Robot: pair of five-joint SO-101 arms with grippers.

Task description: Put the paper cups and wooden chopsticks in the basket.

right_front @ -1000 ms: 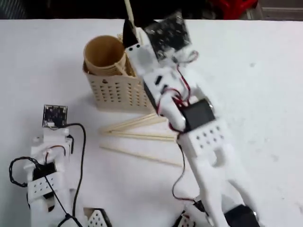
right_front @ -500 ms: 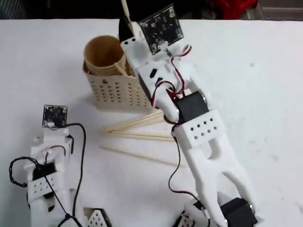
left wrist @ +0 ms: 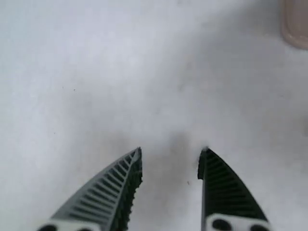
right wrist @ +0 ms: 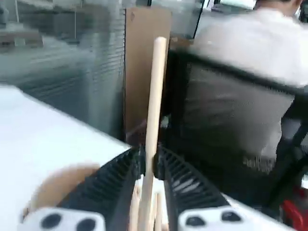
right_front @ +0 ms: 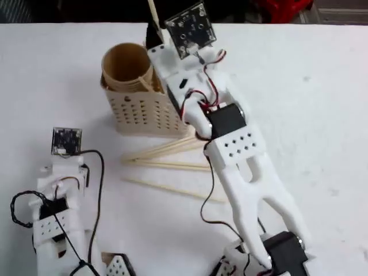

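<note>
The cream perforated basket point(right_front: 144, 112) stands at the back left of the table with brown paper cups point(right_front: 127, 66) nested inside. My right gripper point(right wrist: 150, 161) is shut on a wooden chopstick point(right wrist: 153, 120), held upright just beside the cups at the basket's right end; its upper end shows as a chopstick tip point(right_front: 153, 14) in the high view. Several more chopsticks point(right_front: 167, 165) lie on the table in front of the basket. My left gripper point(left wrist: 169, 155) is open over bare table at the front left, where the left arm point(right_front: 57, 190) rests.
The right arm point(right_front: 230, 149) stretches diagonally from the front edge up to the basket, crossing over the ends of the loose chopsticks. A corner of the basket point(left wrist: 294, 24) shows in the left wrist view. White table lies open to the right.
The right arm has swung left and farther back toward the basket, carrying the chopstick. The left arm has stayed still.
</note>
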